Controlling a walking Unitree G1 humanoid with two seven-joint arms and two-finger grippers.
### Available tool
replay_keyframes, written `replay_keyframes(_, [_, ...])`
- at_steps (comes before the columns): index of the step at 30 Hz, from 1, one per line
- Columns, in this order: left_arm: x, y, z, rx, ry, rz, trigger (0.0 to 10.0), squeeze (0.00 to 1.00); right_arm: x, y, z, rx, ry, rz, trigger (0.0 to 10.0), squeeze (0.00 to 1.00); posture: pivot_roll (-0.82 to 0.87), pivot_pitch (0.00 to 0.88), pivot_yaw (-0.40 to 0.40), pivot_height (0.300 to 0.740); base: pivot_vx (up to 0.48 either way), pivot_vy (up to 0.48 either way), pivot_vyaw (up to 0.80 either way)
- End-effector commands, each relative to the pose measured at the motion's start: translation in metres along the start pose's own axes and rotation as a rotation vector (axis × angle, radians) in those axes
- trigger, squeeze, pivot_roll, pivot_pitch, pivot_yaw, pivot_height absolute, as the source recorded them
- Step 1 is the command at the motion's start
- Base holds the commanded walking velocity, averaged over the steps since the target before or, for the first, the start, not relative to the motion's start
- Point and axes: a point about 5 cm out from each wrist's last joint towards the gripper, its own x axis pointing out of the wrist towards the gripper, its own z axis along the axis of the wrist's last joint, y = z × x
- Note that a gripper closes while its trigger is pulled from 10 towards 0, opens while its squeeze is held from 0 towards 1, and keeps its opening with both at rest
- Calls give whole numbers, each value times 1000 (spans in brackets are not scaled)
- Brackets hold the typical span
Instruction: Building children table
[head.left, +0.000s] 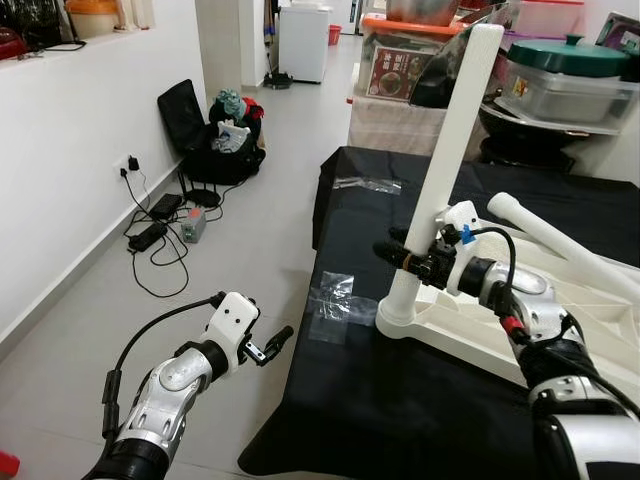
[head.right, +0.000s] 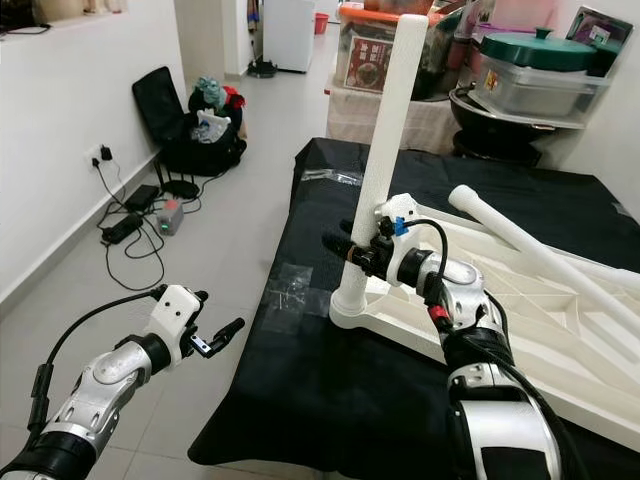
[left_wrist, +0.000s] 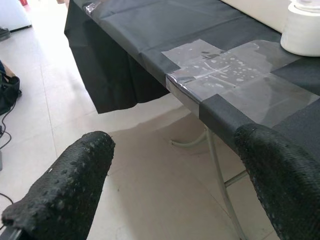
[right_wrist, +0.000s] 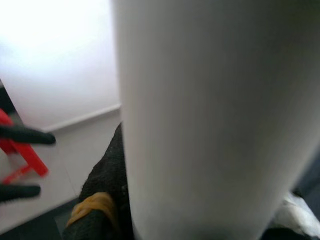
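— Where are we holding the white leg (head.left: 455, 140)?

— Well, our right gripper (head.left: 398, 253) clamps it upright in the tabletop (head.left: 560, 300) corner socket, on the black-covered table (head.left: 400, 400). Our left gripper (head.left: 270, 345) hovers open beside that table.

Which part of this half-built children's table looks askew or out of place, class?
The second white leg lies slanted across the upturned tabletop, not upright in a socket. The first leg, held by the right claw, stands in its corner, leaning slightly.
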Motion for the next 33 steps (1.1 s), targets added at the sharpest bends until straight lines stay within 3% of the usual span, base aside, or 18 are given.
replay_keyframes(1, [-2, -1, -1, 13, 4, -5, 10000, 0, 5, 4, 2, -20, -23, 25, 0, 0, 109, 0, -110, 740, 0, 0, 0])
replay_keyframes(12, [-2, -3, -2, 10, 10, -14, 10000, 0, -16, 10, 0, -70, -144, -105, 0, 0, 78, 0, -93, 740, 0, 0, 0])
replay_keyframes(16, [-2, -2, -3, 9, 11, -13, 10000, 0, -21, 15, 1, -102, -137, -184, 0, 0, 72, 0, -90, 740, 0, 0, 0])
replay_keyframes(18, [-3, -2, -4, 7, 14, -12, 10000, 0, -25, 23, -1, -121, -101, -328, 0, 0, 65, 0, -85, 740, 0, 0, 0])
replay_keyframes(20, [-2, -6, -4, 4, 16, -21, 10000, 0, -38, 34, -12, -198, 82, -616, 0, 0, 55, 0, -73, 740, 0, 0, 0])
replay_keyframes(21, [-2, -6, -4, 4, 16, -21, 10000, 0, -38, 34, -12, -198, 82, -616, 0, 0, 55, 0, -73, 740, 0, 0, 0])
replay_keyframes(22, [-1, -7, -4, 4, 16, -26, 10000, 0, -40, 42, -13, -179, 104, -671, 0, 0, 52, 0, -70, 740, 0, 0, 0])
replay_keyframes(27, [0, -7, -4, 4, 16, -28, 10000, 0, -42, 47, -11, -152, 90, -740, 0, 0, 52, 0, -70, 740, 0, 0, 0])
replay_keyframes(28, [1, -6, -2, 6, 15, -29, 10000, 0, -41, 52, -10, -83, 101, -817, 0, 0, 52, 0, -68, 740, 0, 0, 0])
replay_keyframes(33, [2, -5, -2, 9, 14, -29, 10000, 0, -38, 57, -9, 1, 98, -876, 0, 0, 55, 0, -73, 740, 0, 0, 0])
